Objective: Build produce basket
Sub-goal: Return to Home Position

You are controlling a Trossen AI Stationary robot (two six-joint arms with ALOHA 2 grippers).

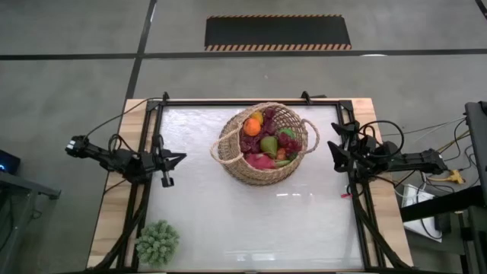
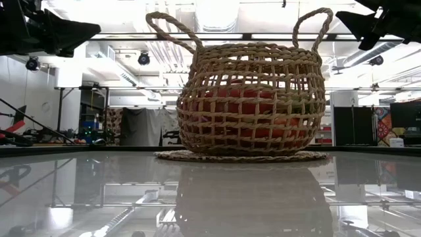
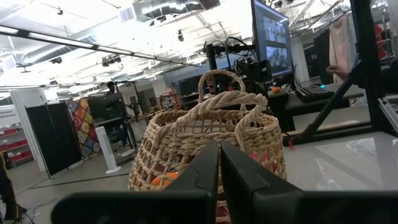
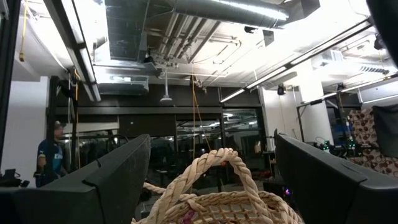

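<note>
Tan wicker, woven in an open lattice, makes up the basket [image 1: 234, 164]: round, bowl-shaped, with a small loop handle on each of two opposite sides. It stands upright on the glossy white table [image 1: 228, 228]. From table height the basket [image 2: 253, 85] shows a base that flares into a flat woven ring, both handles arching above the rim, and red and orange patches glowing through the gaps in its wall.

Inside it the produce [image 1: 264, 141] is piled to well below the rim. An orange [image 1: 252, 126] sits at the side of the pile farthest from the camera's lower edge, a green pear [image 1: 268, 144] at the middle, and dark purple grapes [image 1: 249, 142] just beside the pear. A pink-red piece lies under them near the wall.

To the basket's left, well apart from it, the left gripper [image 1: 179, 158] hangs with its fingers drawn almost together, only a thin slit between them and nothing in it [image 3: 219, 149]. Past them the basket [image 3: 205, 127] shows in part.

To the basket's right, near that side's handle but clear of it, the right gripper [image 1: 337, 144] is spread wide and holds nothing [image 4: 212, 139]. One braided handle [image 4: 214, 163] shows between its fingers.

A spiky green plant [image 1: 157, 242] sits well away from the basket, past the left gripper.
</note>
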